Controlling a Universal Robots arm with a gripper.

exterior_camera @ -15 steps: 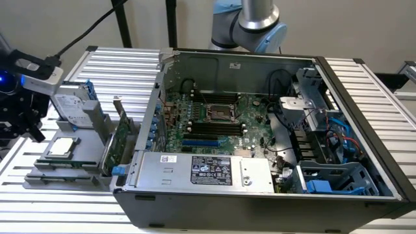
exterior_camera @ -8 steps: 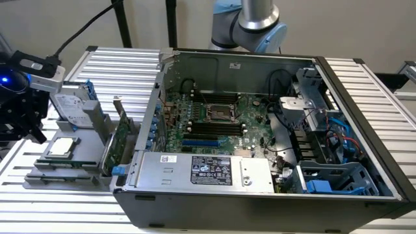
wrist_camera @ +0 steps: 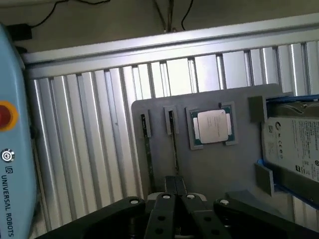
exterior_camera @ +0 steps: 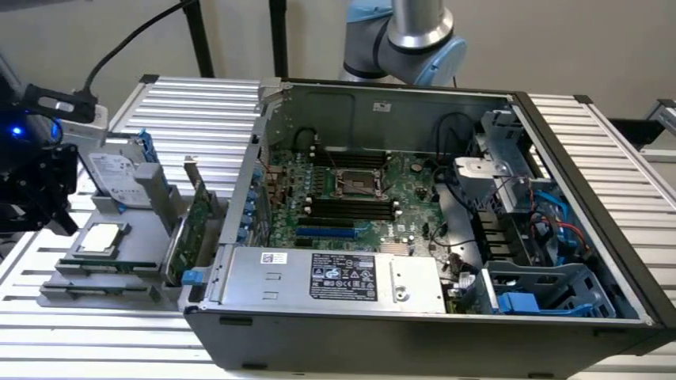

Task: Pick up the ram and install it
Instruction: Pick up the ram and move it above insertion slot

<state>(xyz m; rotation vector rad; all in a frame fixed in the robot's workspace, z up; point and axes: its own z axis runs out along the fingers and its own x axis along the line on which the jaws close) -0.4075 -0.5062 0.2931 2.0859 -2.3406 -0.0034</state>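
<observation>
Your end effector (wrist_camera: 175,188) looks closed over the ram (wrist_camera: 172,142), not touching; descend like that and you may strike its edge.

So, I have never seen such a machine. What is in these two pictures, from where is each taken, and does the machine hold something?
It is a robot arm with a gripper, a clamp-like hand. The exterior view comes from a camera off the arm; it sees an open computer case on a slatted metal table. The wrist view comes from a camera on the arm's wrist, looking down past the gripper. Beside the case, on the exterior view's left, a grey holder carries parts: a square silver processor chip, a hard drive, and, on edge in slots, a ram stick and a second ram stick. The gripper is right over the first. Both sit in their slots; neither is gripped.
</observation>
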